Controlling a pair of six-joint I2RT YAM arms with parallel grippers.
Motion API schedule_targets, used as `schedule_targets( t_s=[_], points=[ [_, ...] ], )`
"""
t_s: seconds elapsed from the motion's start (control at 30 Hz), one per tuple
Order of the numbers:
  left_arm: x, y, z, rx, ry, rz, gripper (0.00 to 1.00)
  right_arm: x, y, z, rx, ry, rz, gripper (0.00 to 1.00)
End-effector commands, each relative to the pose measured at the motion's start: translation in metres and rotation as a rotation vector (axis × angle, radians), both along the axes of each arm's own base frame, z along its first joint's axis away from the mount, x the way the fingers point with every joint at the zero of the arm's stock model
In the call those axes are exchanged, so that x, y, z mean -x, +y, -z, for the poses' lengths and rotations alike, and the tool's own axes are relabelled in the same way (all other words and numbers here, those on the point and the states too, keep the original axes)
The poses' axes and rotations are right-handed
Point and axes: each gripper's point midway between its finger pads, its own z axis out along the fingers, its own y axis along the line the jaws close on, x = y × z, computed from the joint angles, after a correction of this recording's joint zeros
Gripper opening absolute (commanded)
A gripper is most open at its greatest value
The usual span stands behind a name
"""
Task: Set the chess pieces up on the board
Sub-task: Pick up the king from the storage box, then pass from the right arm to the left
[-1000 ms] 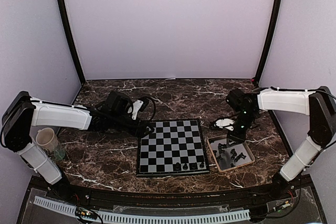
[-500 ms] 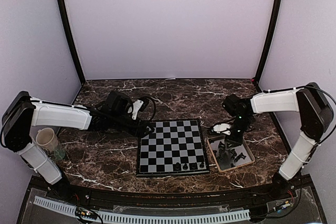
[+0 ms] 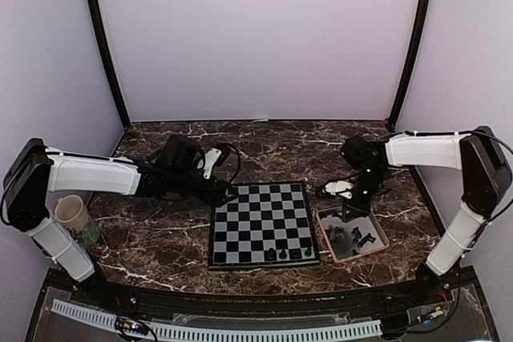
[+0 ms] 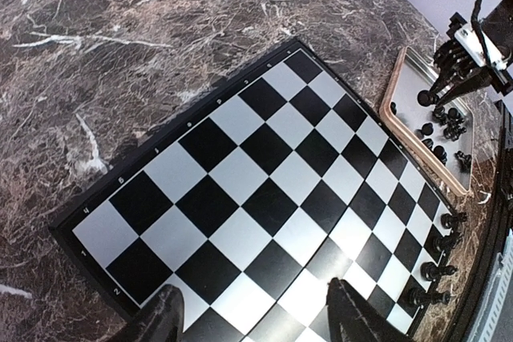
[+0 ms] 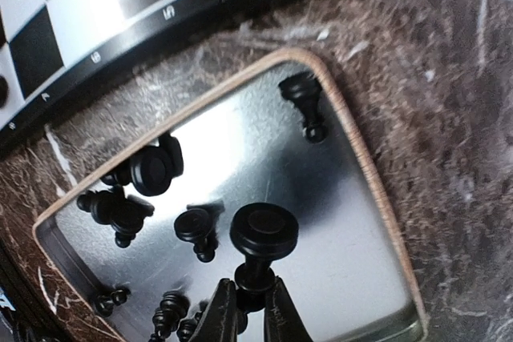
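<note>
Right gripper (image 5: 250, 302): clenched on the neck of one chess piece (image 5: 264, 231), inside the tray (image 5: 366, 167).
Loose pieces (image 5: 151, 171): scattered in the tray, some on their sides.
Board (image 4: 240, 190): just left of the tray.
Standing pieces (image 4: 437, 270): a few along the board's near edge.
Left gripper (image 4: 256, 322): fingers apart, grasping nothing, over the board's left edge.

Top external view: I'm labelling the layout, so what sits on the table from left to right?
From the left: pale beige cup → flat black-and-grey chessboard → tan-rimmed metal tray holding small black chess pieces.
</note>
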Motion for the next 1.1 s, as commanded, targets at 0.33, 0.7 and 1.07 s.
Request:
schedule_targets(
  t_s=[0.33,0.7,1.07],
  points=[
    [0.053,-0.028,-0.040,-0.044,-0.245,0.343,0.55,-0.003,0.123,-0.068,-0.244,0.117,-0.115,0.10],
    [0.075,-0.039,-0.046,-0.257,-0.621,0.579,0.52,0.003,0.174,-0.055,-0.283,0.324,-0.181,0.10],
    [0.060,-0.075,-0.038,-0.394,-0.813,0.698,0.51,0.009,0.189,-0.057,-0.336,0.418,-0.165,0.10]
  ],
)
